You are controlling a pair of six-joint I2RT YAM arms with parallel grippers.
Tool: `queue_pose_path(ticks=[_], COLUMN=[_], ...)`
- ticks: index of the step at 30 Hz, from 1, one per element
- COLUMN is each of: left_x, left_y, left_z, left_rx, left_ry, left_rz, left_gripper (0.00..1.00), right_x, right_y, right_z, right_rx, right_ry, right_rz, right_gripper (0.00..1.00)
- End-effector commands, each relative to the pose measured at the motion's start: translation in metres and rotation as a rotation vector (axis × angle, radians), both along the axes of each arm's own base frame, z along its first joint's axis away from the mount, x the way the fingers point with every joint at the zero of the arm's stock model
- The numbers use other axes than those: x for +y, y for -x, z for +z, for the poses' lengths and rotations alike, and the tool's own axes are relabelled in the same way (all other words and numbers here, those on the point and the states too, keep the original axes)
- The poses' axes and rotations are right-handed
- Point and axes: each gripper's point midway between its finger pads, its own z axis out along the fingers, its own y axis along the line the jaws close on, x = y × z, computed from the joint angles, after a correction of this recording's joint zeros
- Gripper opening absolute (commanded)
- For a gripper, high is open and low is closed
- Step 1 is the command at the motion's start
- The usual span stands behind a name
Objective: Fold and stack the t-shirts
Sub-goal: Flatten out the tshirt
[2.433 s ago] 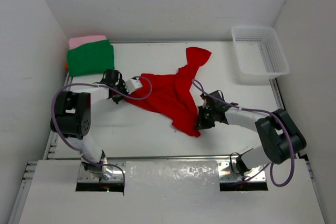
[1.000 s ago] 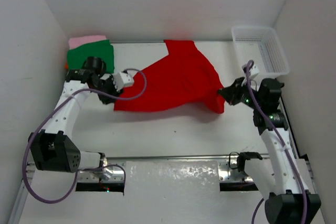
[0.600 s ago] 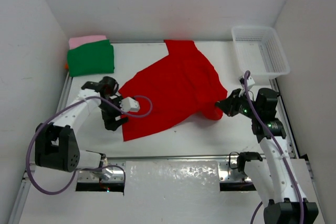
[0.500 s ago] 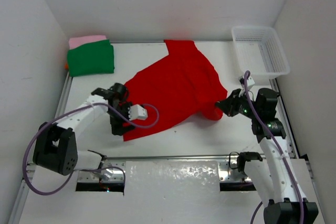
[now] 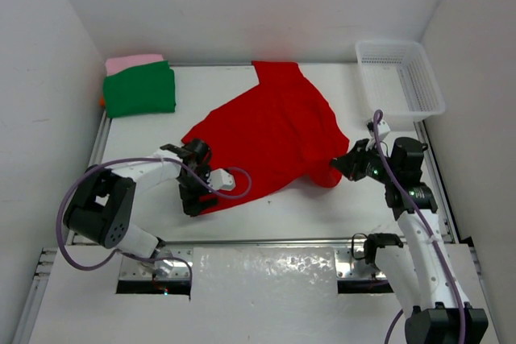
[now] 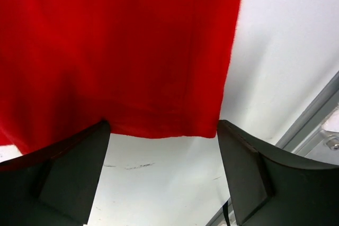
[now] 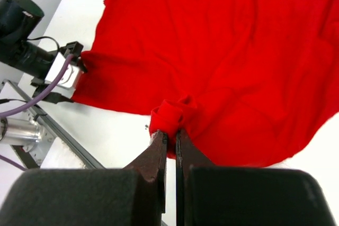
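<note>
Right gripper point(image 5: 342, 165) has its fingers pressed together on a bunched fold at the right edge of the red shirt point(image 5: 274, 130). The right wrist view shows that wad of cloth nipped between the two dark fingertips. Left gripper point(image 5: 192, 199) sits low at the shirt's near left corner with its fingers spread wide. In the left wrist view the hem runs across the gap between them, and they grip nothing.

The white table point(image 5: 322, 207) carries everything else. The red shirt is the biggest thing on it. It lies mostly flat across the middle and slants from the near left up to the back edge, where one end is bent over. The white mesh basket point(image 5: 407, 114) stands in the far right corner, apart from the shirt. In the far left corner the folded green shirt point(image 5: 139, 89) lies on the folded pink shirt point(image 5: 133, 61), whose back edge shows behind it. A sliver of the orange shirt point(image 5: 101, 101) peeks out at the green one's left side, too small to tell more.
</note>
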Motion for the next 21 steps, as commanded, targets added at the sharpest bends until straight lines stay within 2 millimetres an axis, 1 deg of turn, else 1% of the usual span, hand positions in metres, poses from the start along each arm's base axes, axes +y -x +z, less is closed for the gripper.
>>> queue_pose_path(ticks=[1, 2, 3, 5, 6, 7, 8, 9, 10, 11, 12, 13, 14, 15, 16, 17, 18, 19, 20, 21], left_x=[-0.022, -0.018, -0.012, -0.005, -0.002, -0.001, -0.003, -0.008, -0.01, -0.016, -0.019, -0.021, -0.023, -0.029, -0.032, -0.03, -0.036, -0.035, -0.033, -0.037], left_y=[0.029, 0.035, 0.039, 0.038, 0.037, 0.034, 0.03, 0.02, 0.015, 0.004, -0.003, -0.012, -0.02, -0.038, -0.049, -0.055, -0.074, -0.084, -0.086, -0.099], left_z=[-0.005, -0.01, -0.019, -0.03, -0.034, -0.036, -0.036, -0.032, -0.029, -0.02, -0.014, -0.007, 0.003, 0.028, 0.043, 0.06, 0.091, 0.119, 0.137, 0.176], left_rx=[0.118, 0.134, 0.132, 0.116, 0.106, 0.104, 0.094, 0.056, 0.035, -0.005, -0.033, -0.067, -0.102, -0.182, -0.226, -0.257, -0.339, -0.414, -0.441, -0.521], left_ry=[0.102, 0.083, 0.039, -0.01, -0.029, -0.037, -0.039, -0.027, -0.019, 0.006, 0.014, 0.024, 0.037, 0.074, 0.097, 0.112, 0.153, 0.188, 0.193, 0.237], left_rz=[-0.055, -0.058, -0.056, -0.045, -0.036, -0.029, -0.006, 0.033, 0.043, 0.061, 0.08, 0.099, 0.114, 0.14, 0.155, 0.176, 0.189, 0.214, 0.223, 0.229], left_gripper=[0.81, 0.82, 0.82, 0.8, 0.71, 0.59, 0.41, 0.0, 0.0, 0.0, 0.0, 0.0, 0.0, 0.0, 0.0, 0.0, 0.0, 0.0, 0.0, 0.0], right_x=[-0.003, -0.003, -0.005, -0.005, -0.005, -0.006, -0.006, -0.007, -0.008, -0.009, -0.01, -0.013, -0.015, -0.018, -0.021, -0.025, -0.027, -0.028, -0.029, -0.03], right_y=[-0.007, -0.007, -0.009, -0.01, -0.011, -0.012, -0.013, -0.012, -0.012, -0.012, -0.013, -0.014, -0.014, -0.015, -0.016, -0.017, -0.017, -0.017, -0.015, -0.013], right_z=[0.0, -0.001, -0.002, -0.003, -0.002, -0.001, 0.001, 0.001, 0.003, 0.007, 0.01, 0.018, 0.023, 0.03, 0.037, 0.054, 0.066, 0.077, 0.102, 0.116], right_rx=[-0.02, -0.02, -0.016, -0.015, -0.019, -0.021, -0.025, -0.021, -0.021, -0.024, -0.027, -0.031, -0.039, -0.054, -0.071, -0.095, -0.119, -0.148, -0.191, -0.219], right_ry=[0.014, 0.015, 0.021, 0.023, 0.025, 0.028, 0.032, 0.04, 0.044, 0.057, 0.065, 0.079, 0.093, 0.115, 0.132, 0.151, 0.164, 0.182, 0.19, 0.198], right_rz=[-0.018, -0.019, -0.026, -0.027, -0.028, -0.031, -0.033, -0.034, -0.033, -0.032, -0.037, -0.05, -0.058, -0.063, -0.072, -0.091, -0.099, -0.097, -0.105, -0.107], right_gripper=[0.0, 0.0, 0.0, 0.0, 0.0, 0.0, 0.0, 0.0, 0.0, 0.0, 0.0, 0.0, 0.0, 0.0, 0.0, 0.0, 0.0, 0.0, 0.0, 0.0])
